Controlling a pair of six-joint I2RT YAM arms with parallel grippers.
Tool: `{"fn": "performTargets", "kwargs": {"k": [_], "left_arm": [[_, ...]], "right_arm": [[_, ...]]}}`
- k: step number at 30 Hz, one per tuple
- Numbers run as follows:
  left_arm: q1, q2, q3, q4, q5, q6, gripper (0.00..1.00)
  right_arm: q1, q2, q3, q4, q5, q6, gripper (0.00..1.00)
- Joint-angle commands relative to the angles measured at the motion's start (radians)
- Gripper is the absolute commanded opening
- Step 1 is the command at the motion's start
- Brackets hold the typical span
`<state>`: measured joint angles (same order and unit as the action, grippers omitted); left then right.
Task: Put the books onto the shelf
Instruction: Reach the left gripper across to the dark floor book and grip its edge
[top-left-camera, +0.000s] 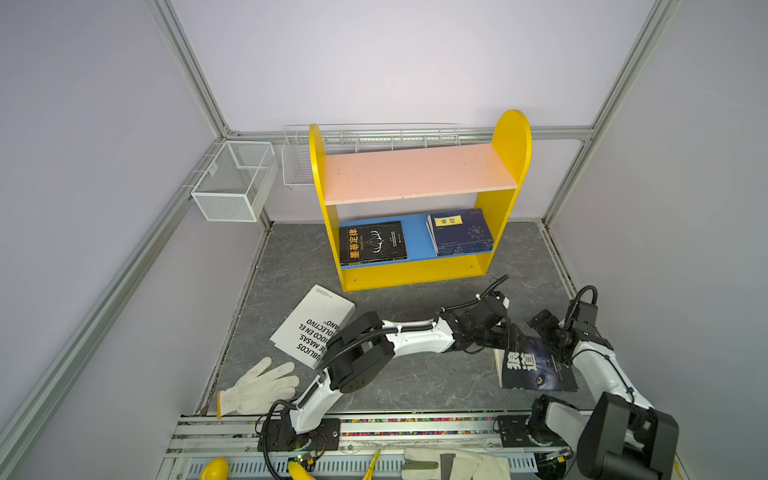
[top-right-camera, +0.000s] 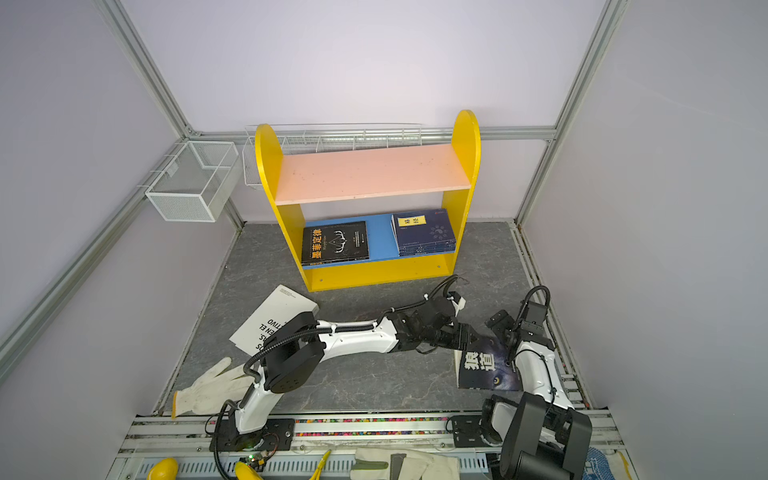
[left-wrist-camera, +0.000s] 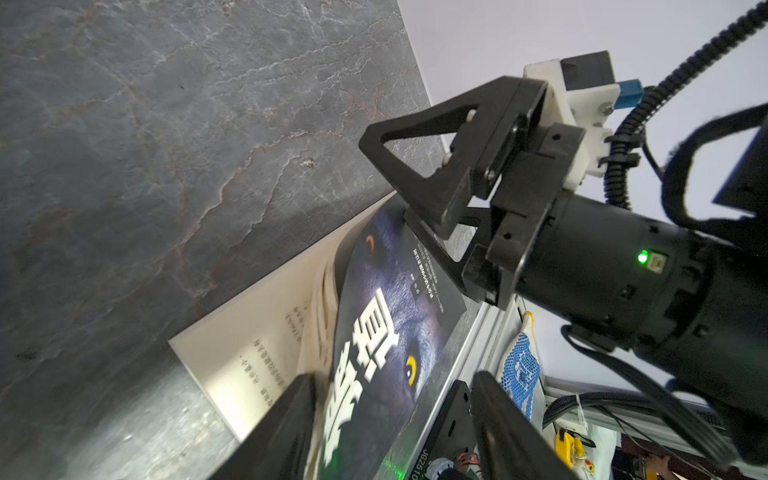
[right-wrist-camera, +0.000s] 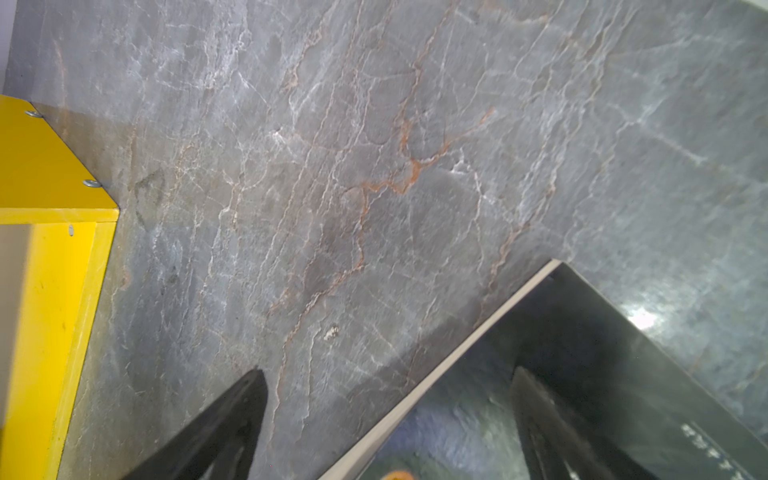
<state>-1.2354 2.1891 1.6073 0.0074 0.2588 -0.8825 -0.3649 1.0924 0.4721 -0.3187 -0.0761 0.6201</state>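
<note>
Reaching across the table (top-left-camera: 415, 386), left pincer (left-wrist-camera: 395, 376) straddles the wolf-eye book (top-left-camera: 536, 370) near the right edge, grip unclear; right pincer (right-wrist-camera: 388, 374) gapes wide at its corner. Pickup stage: next, likely, clamp firmly, then shelf (top-left-camera: 415, 274).

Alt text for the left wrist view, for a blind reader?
A dark wolf-eye book lies on the grey table, its cover and pages lifted off a flat white page. The open left hand straddles the lifted part; the open right hand reaches the cover's opposite edge.
</note>
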Motion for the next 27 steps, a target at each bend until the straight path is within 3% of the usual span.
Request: {"fn": "performTargets", "kwargs": {"k": [1, 11, 14, 20, 27], "left_arm": [[0.016, 0.066, 0.037, 0.064, 0.060, -0.048, 0.60], [0.029, 0.117, 0.039, 0.107, 0.096, -0.087, 0.59], [0.030, 0.123, 0.034, 0.120, 0.107, -0.093, 0.54], [0.029, 0.159, 0.057, 0.135, 0.141, -0.118, 0.29], [0.050, 0.099, -0.009, 0.151, 0.093, -0.110, 0.00]], "right_arm": [[-0.004, 0.031, -0.055, -0.089, -0.031, 0.000, 0.95], [-0.005, 0.037, -0.056, -0.083, -0.032, -0.001, 0.95], [-0.005, 0.038, -0.055, -0.080, -0.032, 0.000, 0.95], [-0.005, 0.037, -0.051, -0.081, -0.040, -0.001, 0.95], [-0.005, -0.033, -0.021, -0.088, -0.123, -0.026, 0.93]]}}
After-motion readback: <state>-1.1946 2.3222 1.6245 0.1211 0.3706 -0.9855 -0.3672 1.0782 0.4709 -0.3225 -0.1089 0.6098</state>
